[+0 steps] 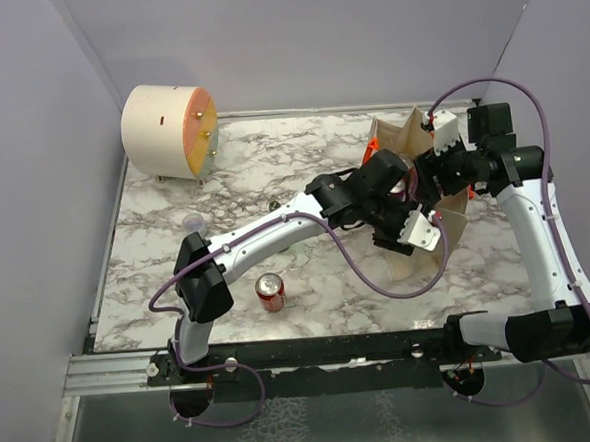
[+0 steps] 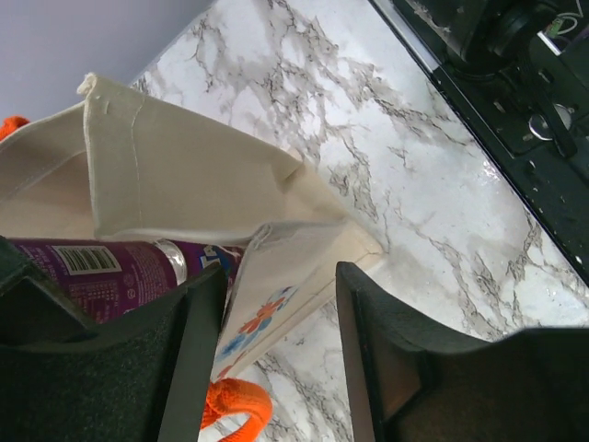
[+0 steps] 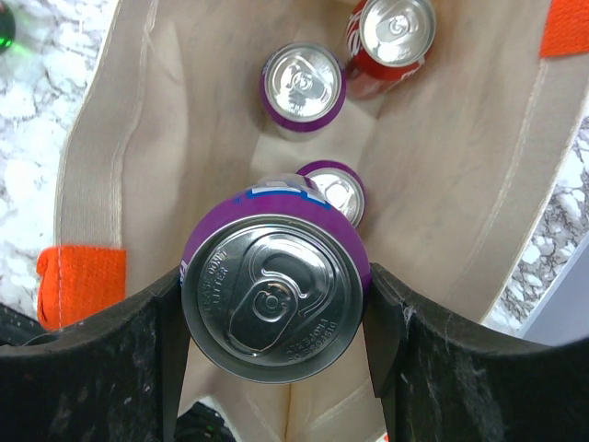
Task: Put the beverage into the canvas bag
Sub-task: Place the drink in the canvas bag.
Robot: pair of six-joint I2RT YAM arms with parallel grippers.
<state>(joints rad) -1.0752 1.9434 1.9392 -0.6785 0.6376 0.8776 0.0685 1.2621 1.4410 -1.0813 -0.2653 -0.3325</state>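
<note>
Nearest my bases, a loose red can (image 1: 269, 292) stands upright on the marble table (image 1: 301, 150), left of centre and well apart from everything else. Beyond it both my arms reach to the canvas bag (image 1: 406, 262), which sits right of centre with its mouth open.

My left gripper (image 2: 281, 276) is at the bag's near side. Its jaws are spread, and the bag's printed panel runs across the gap between them, with an orange handle (image 2: 235, 405) just beside it. I cannot tell whether either finger touches the cloth.

My right gripper (image 3: 276, 295) comes in from the far right and hangs over the open mouth. It pinches the purple beverage can (image 3: 274, 308) by its sides, with the lid facing the wrist camera. Deeper inside the bag, a second purple can (image 3: 302, 85), a third purple can (image 3: 339, 189) and a bagged red can (image 3: 391, 37) show their tops.

At the table's far left corner, a cream drum (image 1: 164, 129) lies on its side.
</note>
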